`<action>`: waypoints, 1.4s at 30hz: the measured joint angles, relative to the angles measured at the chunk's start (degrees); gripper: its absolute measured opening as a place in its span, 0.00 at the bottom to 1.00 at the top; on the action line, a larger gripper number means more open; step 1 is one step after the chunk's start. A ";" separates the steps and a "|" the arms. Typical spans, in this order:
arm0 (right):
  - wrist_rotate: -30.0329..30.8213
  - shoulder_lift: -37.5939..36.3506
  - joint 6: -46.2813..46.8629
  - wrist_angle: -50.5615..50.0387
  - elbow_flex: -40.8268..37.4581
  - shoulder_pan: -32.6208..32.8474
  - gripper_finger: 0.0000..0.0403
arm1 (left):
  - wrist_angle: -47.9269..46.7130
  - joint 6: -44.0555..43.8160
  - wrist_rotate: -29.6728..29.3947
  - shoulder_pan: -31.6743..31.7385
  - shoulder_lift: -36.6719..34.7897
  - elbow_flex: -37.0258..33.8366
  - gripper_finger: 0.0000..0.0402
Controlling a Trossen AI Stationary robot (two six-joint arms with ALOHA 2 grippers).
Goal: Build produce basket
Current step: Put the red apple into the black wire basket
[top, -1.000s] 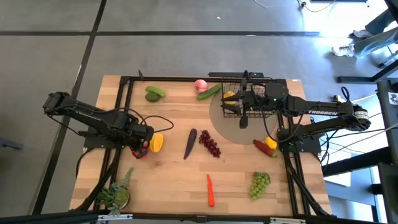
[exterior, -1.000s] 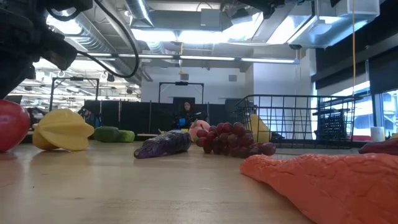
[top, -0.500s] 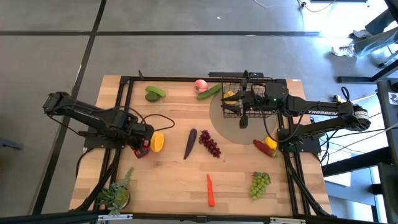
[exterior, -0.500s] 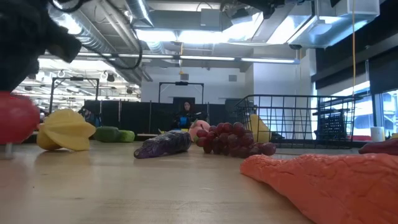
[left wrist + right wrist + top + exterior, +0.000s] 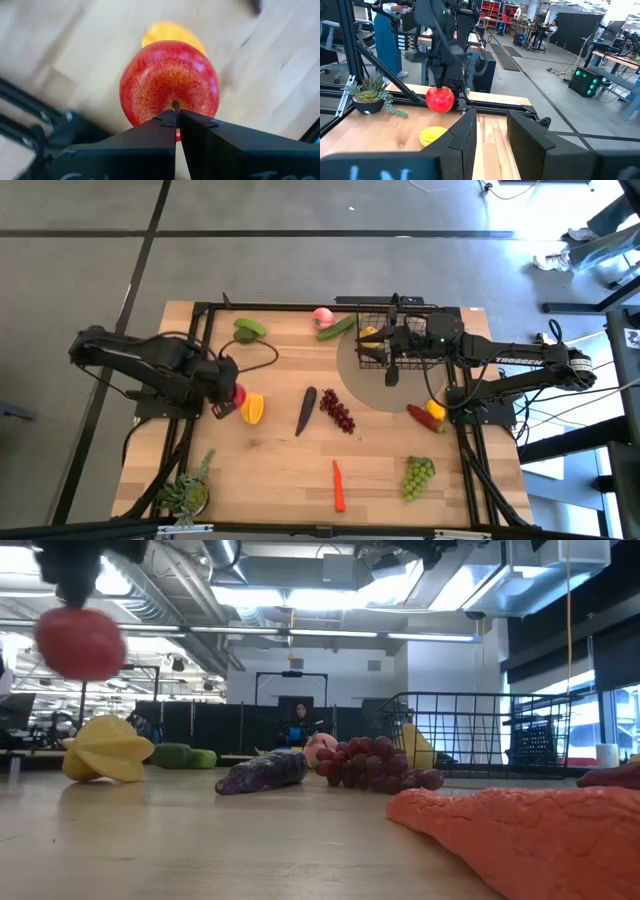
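**Basket barely started: one piece in, red apple in the air, most produce on the table**

Left hand (image 5: 228, 396) is clenched on a red apple (image 5: 236, 394), pinching its stem between the fingertips in the left wrist view. The low view shows the apple (image 5: 79, 643) clear of the table (image 5: 270, 470), hanging above the yellow piece (image 5: 252, 409), which looks like a star fruit and lies just beside it. Judged step: carrying the apple across to the basket, which is well apart on the far right side.

Still loose on the table, left to right: green avocado pieces (image 5: 248, 330) near the far edge, eggplant (image 5: 305, 411), peach (image 5: 322, 316) with cucumber (image 5: 336, 328) touching it, dark grapes (image 5: 338, 412), carrot (image 5: 339, 486) near the front edge, green grapes (image 5: 419, 476), red and yellow peppers (image 5: 427, 414) by the right arm's base. Potted plant (image 5: 187, 492) at the front left corner is not produce.

Basket (image 5: 372, 330) holds one yellow piece (image 5: 369, 335), probably the lemon; nothing else visible inside.

Right hand (image 5: 392, 370) hovers at the basket, fingers released and empty in its wrist view.

So roughly one item done, one in transit, about nine left.
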 joint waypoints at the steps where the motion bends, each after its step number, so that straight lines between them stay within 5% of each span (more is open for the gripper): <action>1: 0.00 -0.07 0.00 0.24 0.00 -0.02 0.28 | 0.10 0.83 -1.33 0.41 0.05 1.01 0.00; 8: 0.02 -2.14 0.15 -2.65 2.68 0.00 0.28 | 2.06 9.16 -6.34 5.48 2.20 5.30 0.00; 17: 8.67 -1.97 -0.25 -27.02 16.21 0.00 0.28 | 12.12 27.39 -7.39 15.23 9.51 10.23 0.00; 23: 13.79 -1.77 -0.11 -36.57 22.92 0.00 0.28 | 20.33 40.16 -1.68 21.42 17.35 17.41 0.00; 32: 21.40 -1.90 0.10 -42.39 25.07 0.00 0.28 | 25.31 56.93 4.12 28.22 32.69 37.21 0.00; 42: 30.65 -3.32 -0.22 -45.30 25.05 -0.02 0.28 | 32.20 62.40 17.85 32.89 48.43 50.41 0.00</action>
